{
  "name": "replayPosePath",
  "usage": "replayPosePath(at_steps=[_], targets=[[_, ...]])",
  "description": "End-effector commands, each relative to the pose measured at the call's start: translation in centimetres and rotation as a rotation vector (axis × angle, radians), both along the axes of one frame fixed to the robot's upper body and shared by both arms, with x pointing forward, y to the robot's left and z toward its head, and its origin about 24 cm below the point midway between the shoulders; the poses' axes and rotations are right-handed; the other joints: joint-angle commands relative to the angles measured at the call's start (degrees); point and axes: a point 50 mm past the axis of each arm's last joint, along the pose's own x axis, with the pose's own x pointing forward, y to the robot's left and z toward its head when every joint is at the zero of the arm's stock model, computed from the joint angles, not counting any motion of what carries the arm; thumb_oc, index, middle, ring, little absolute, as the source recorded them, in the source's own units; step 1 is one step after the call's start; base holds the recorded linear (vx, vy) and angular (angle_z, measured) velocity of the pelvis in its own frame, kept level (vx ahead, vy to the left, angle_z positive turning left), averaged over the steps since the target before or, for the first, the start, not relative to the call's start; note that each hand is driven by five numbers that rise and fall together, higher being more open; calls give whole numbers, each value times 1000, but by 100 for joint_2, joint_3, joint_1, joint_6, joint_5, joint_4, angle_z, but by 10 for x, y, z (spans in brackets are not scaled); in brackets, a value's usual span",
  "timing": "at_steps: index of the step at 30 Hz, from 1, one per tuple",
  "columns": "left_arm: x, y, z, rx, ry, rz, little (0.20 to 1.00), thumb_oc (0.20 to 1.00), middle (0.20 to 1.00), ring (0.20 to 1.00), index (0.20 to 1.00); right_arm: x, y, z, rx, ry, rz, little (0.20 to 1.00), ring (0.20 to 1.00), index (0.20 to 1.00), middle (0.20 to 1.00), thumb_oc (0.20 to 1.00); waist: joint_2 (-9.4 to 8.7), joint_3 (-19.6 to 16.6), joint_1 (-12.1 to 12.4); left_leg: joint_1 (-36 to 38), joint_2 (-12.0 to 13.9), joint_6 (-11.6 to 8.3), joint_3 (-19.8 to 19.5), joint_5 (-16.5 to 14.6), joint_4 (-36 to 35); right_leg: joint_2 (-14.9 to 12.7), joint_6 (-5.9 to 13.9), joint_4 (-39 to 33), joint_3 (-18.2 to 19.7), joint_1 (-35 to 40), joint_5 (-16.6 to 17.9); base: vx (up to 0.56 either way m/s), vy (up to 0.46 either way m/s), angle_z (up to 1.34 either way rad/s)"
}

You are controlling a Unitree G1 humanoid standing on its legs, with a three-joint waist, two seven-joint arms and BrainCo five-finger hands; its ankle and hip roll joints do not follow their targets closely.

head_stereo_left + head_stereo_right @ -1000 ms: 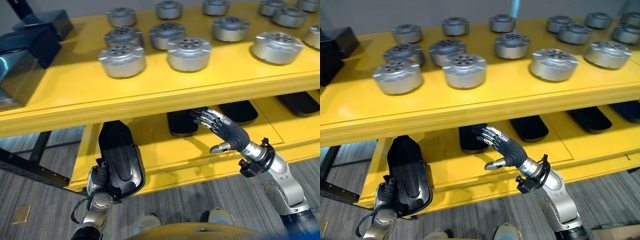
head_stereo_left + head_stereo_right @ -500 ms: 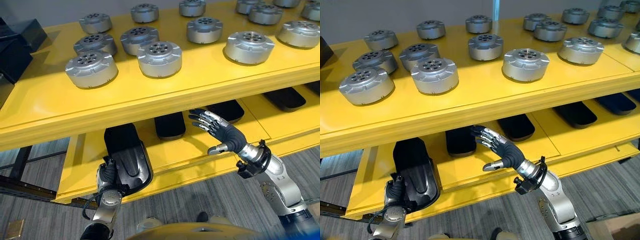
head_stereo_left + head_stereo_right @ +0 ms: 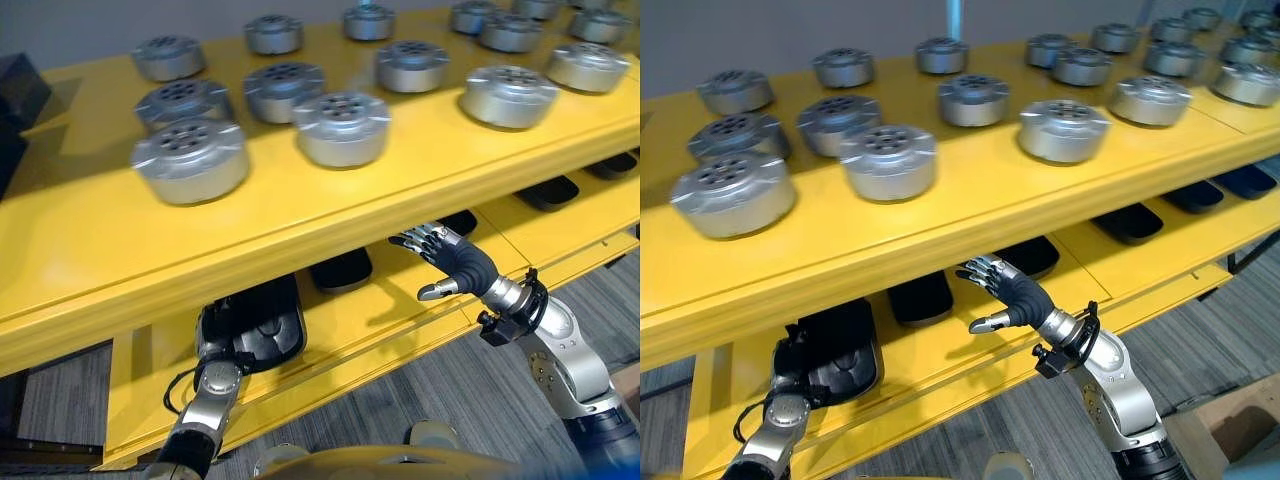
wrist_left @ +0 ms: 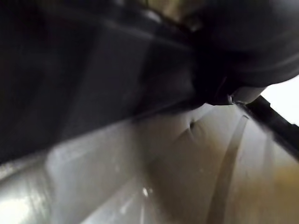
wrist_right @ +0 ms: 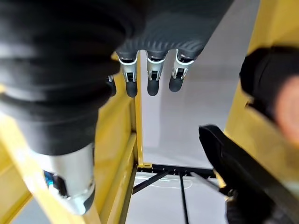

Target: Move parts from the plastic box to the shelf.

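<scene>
Many round silver metal parts (image 3: 190, 160) already sit on the top deck of the yellow steel shelf (image 3: 300, 215), and several glossy black moulded plastic parts (image 3: 920, 297) lie on the lower deck, so the job looks well along. The left robot hand (image 3: 213, 352) is at the near end of another black moulded part (image 3: 255, 325) at 7 o'clock; I cannot tell its grip. At 4 o'clock the right robot hand (image 3: 452, 268) hangs spread and empty, well apart from that part.

Glossy black part (image 3: 255, 325) lies flat on yellow shelf (image 3: 380, 320)
</scene>
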Motion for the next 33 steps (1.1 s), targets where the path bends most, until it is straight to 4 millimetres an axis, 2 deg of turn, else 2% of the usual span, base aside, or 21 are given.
replayPosePath(at_steps=[1, 3, 7, 11, 18, 22, 27, 31, 33], targets=[[13, 20, 26, 56, -112, 1, 200, 200, 200, 200, 200, -3, 3, 20, 10, -113, -2, 1000, 1000, 1000, 1000, 1000, 98, -28, 150, -204, 319, 107, -289, 68, 466, 80, 208, -243, -506, 420, -52, -36, 170, -3], [5, 21, 21, 43, -90, -13, 200, 200, 200, 200, 200, -4, -3, 22, -2, -114, -7, 1000, 1000, 1000, 1000, 1000, 52, 44, 218, -263, 221, 154, -435, 65, 426, 35, 289, -325, -432, 422, 19, -61, 145, 7], [3, 19, 18, 27, -88, 0, 200, 200, 200, 200, 200, -1, -7, 25, -1, -136, -4, 1000, 1000, 1000, 1000, 1000, 33, 85, 281, -351, 250, 151, -508, 81, 457, 31, 283, -280, -416, 405, -29, -54, 45, 9], [0, 20, 16, 24, -95, 35, 200, 200, 200, 200, 200, 0, -2, 28, -2, -145, 29, 1000, 1000, 1000, 1000, 1000, 10, 113, 382, -419, 280, 131, -600, 128, 429, 62, 248, -316, -445, 471, -86, -35, 18, 13], [-17, 37, 9, 39, -69, 128, 200, 200, 200, 200, 200, -1, 4, 34, -12, -151, 84, 1000, 1000, 1000, 1000, 1000, -15, 96, 531, -506, 395, 3, -694, 253, 389, 99, 230, -360, -522, 524, -129, -22, 3, 7], [-21, 42, 2, -39, -62, 196, 200, 200, 200, 200, 200, -2, 7, 34, -24, -144, 99, 1000, 1000, 1000, 1000, 1000, 0, 72, 504, -498, 420, -33, -670, 302, 337, 107, 222, -362, -524, 518, -132, -21, 36, 6], [-12, 51, 19, 40, -140, 232, 200, 200, 200, 200, 200, -3, 5, 31, -52, -124, 106, 1000, 1000, 1000, 1000, 1000, 24, 61, 439, -479, 464, -82, -634, 311, 364, 101, 230, -361, -491, 484, -115, -8, 49, 0], [-5, 71, 26, 88, -115, 288, 200, 200, 200, 200, 200, -4, 4, 28, -75, -86, 126, 1000, 1000, 1000, 1000, 1000, 61, 61, 318, -483, 502, -89, -592, 274, 509, 74, 250, -273, -382, 428, -111, 14, 76, -1], [-3, 73, 27, 116, -109, 279, 200, 200, 200, 200, 200, -4, 5, 28, -83, -81, 132, 1000, 1000, 1000, 1000, 1000, 66, 69, 286, -490, 521, -91, -561, 258, 561, 59, 261, -236, -362, 396, -110, 8, 68, -3]])
